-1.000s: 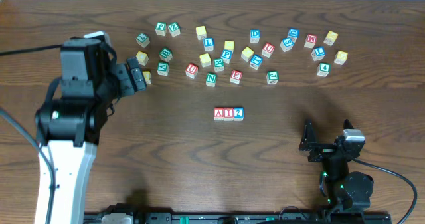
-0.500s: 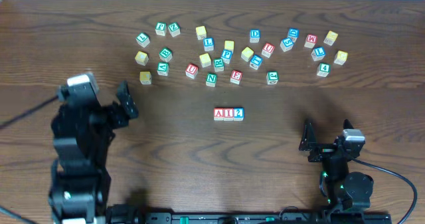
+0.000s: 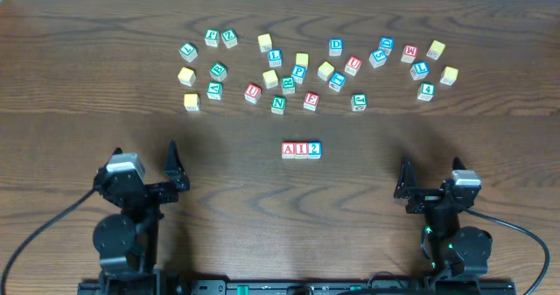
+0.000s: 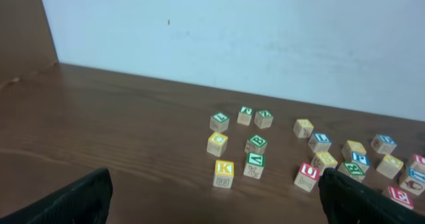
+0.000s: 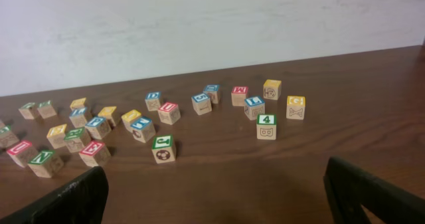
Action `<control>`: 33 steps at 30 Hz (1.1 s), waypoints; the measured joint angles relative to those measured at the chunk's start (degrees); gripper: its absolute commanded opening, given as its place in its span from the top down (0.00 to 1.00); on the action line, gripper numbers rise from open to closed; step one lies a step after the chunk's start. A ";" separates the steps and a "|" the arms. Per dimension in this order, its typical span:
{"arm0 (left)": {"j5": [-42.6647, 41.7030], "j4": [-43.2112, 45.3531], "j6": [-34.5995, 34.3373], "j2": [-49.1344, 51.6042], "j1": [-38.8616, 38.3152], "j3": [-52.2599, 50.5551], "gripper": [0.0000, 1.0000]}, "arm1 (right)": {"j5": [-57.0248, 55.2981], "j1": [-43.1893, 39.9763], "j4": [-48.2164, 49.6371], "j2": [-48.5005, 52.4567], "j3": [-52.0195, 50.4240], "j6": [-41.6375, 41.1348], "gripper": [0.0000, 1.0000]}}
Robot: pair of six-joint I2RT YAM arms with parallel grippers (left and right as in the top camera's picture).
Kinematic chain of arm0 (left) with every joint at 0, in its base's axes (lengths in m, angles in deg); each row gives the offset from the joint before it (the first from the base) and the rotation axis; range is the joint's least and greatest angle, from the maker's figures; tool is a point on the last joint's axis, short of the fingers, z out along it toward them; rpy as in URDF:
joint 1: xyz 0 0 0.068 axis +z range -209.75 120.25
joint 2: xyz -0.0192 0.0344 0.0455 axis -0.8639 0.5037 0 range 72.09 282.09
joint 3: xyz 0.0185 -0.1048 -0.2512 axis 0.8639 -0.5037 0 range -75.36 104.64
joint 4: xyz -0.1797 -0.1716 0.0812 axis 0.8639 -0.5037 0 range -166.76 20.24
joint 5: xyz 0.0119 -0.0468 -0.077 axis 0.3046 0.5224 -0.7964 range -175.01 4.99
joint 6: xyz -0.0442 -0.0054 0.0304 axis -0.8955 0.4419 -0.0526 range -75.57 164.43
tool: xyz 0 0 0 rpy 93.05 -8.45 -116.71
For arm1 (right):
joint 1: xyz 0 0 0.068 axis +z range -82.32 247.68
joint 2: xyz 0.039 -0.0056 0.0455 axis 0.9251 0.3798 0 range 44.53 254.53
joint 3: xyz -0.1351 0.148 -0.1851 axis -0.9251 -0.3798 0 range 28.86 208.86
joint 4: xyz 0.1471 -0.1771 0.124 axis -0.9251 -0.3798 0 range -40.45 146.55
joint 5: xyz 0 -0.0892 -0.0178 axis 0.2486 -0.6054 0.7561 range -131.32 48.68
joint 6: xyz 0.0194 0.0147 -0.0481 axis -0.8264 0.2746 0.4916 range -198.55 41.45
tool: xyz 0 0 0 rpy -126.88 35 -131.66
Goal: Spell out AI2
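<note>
Three blocks stand side by side in a row at the table's middle in the overhead view: a red A block [image 3: 289, 150], a red I block [image 3: 302, 150] and a blue 2 block [image 3: 315, 150]. No gripper touches them. My left gripper [image 3: 145, 169] is open and empty at the front left, well apart from the row; its fingers frame the left wrist view [image 4: 216, 201]. My right gripper [image 3: 430, 186] is open and empty at the front right, as the right wrist view [image 5: 212, 197] shows. The row does not show in either wrist view.
Several loose letter blocks lie scattered along the back of the table [image 3: 105, 32], from a yellow K block [image 3: 192, 101] [image 4: 224, 173] on the left to a green 4 block [image 3: 425, 91] [image 5: 266, 126] on the right. A pale wall stands behind.
My left arm has drawn back from the back left of the table to the front edge, its gripper empty. The right arm and the three-block row have not moved.
</note>
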 measured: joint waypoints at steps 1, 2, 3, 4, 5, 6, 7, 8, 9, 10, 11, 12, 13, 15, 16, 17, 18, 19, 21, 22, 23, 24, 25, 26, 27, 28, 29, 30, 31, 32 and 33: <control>-0.13 1.18 0.15 -1.33 0.00 -1.53 0.02 | 0.00 0.00 0.00 0.00 0.00 0.00 0.01; -0.20 2.05 0.35 -2.32 0.00 -2.71 0.02 | 0.00 0.00 0.02 0.00 0.00 0.00 0.01; -0.24 2.69 0.63 -3.19 0.00 -3.80 0.02 | 0.02 0.00 0.00 0.00 0.00 0.00 0.01; -0.35 3.19 1.01 -4.17 0.00 -5.03 0.02 | 0.00 0.00 0.02 0.00 0.00 0.00 0.01; -0.37 3.19 1.42 -5.38 0.00 -6.34 0.02 | 0.00 0.00 0.02 0.00 0.00 0.00 0.01; -0.37 3.28 1.81 -6.40 0.00 -7.34 0.02 | 0.00 0.00 0.02 -0.02 0.00 0.00 0.01; -0.37 3.26 2.25 -7.50 0.00 -8.33 0.02 | 0.02 0.00 0.00 -0.02 0.00 0.00 0.01; -0.39 3.28 2.62 -8.59 0.00 -9.29 0.02 | 0.02 0.00 0.00 0.00 0.00 0.00 0.01; -0.39 3.21 2.95 -9.70 0.00 -10.21 0.02 | 0.00 0.00 0.00 -0.02 0.00 0.00 0.01; -0.39 3.21 3.26 -10.69 0.00 -11.02 0.02 | 0.02 0.00 0.00 0.00 0.00 0.00 0.01; -0.39 3.30 3.65 -11.61 0.00 -11.80 0.02 | 0.02 0.00 0.00 -0.02 0.00 0.00 0.01; -0.42 3.41 4.04 -12.33 0.00 -12.59 0.02 | 0.02 0.00 0.00 -0.02 0.00 0.00 0.01; -0.39 3.45 4.28 -12.66 0.00 -13.20 0.02 | 0.00 0.00 0.00 -0.02 0.00 0.00 0.01; -0.39 2.05 4.63 -12.85 0.00 -14.16 0.02 | 0.00 0.00 0.00 -0.02 0.00 0.00 0.01; -0.28 1.86 4.81 -12.74 0.00 -14.16 0.02 | 0.00 0.00 0.04 -0.02 0.00 0.00 0.01; -0.26 1.64 4.94 -12.85 0.00 -14.14 0.02 | 0.02 0.00 0.04 -0.02 0.00 0.00 0.01; -0.11 1.51 5.27 -12.85 0.00 -14.14 0.02 | 0.00 0.00 0.02 -0.02 0.00 0.00 0.01; -0.09 1.51 5.44 -12.85 0.00 -14.14 0.02 | 0.02 0.00 0.02 -0.02 0.00 0.00 0.01; -0.09 1.51 5.51 -12.85 0.00 -14.14 0.02 | 0.02 0.00 0.02 -0.02 0.00 0.00 0.01; -0.09 1.51 5.53 -12.85 0.00 -14.14 0.02 | 0.02 0.00 0.02 -0.02 0.00 0.00 0.01; -0.09 1.51 5.57 -12.85 0.00 -14.14 0.02 | 0.02 0.00 0.02 -0.02 0.00 0.00 0.01; -0.09 1.51 5.64 -12.85 0.00 -14.14 0.02 | 0.02 0.00 0.02 -0.02 0.00 0.00 0.01; -0.09 1.51 5.66 -12.85 0.00 -14.14 0.02 | 0.02 0.00 0.02 -0.02 0.00 0.00 0.01; -0.09 1.51 5.66 -12.85 0.00 -14.14 0.02 | 0.02 0.00 0.02 -0.02 0.00 0.00 0.01; -0.09 1.51 5.66 -12.85 0.00 -14.14 0.02 | 0.02 0.00 0.02 -0.02 0.00 0.00 0.01; -0.09 1.53 5.66 -12.85 0.00 -14.14 0.03 | 0.02 -0.02 0.02 -0.02 0.00 0.00 0.01; -0.09 1.51 5.66 -12.85 0.00 -14.14 0.02 | 0.02 0.00 0.02 -0.02 0.00 0.00 0.01; -0.09 1.51 5.66 -12.85 0.00 -14.14 0.02 | 0.02 0.00 0.02 -0.02 0.00 0.00 0.01; -0.09 1.51 5.66 -12.85 0.00 -14.14 0.02 | 0.02 0.00 0.02 -0.02 0.00 0.00 0.01; -0.09 1.51 5.66 -12.85 0.00 -14.14 0.02 | 0.02 0.00 0.00 -0.02 0.00 0.00 0.01; -0.09 1.51 5.66 -12.85 0.00 -14.14 0.02 | 0.02 0.00 0.02 -0.02 0.00 0.00 0.01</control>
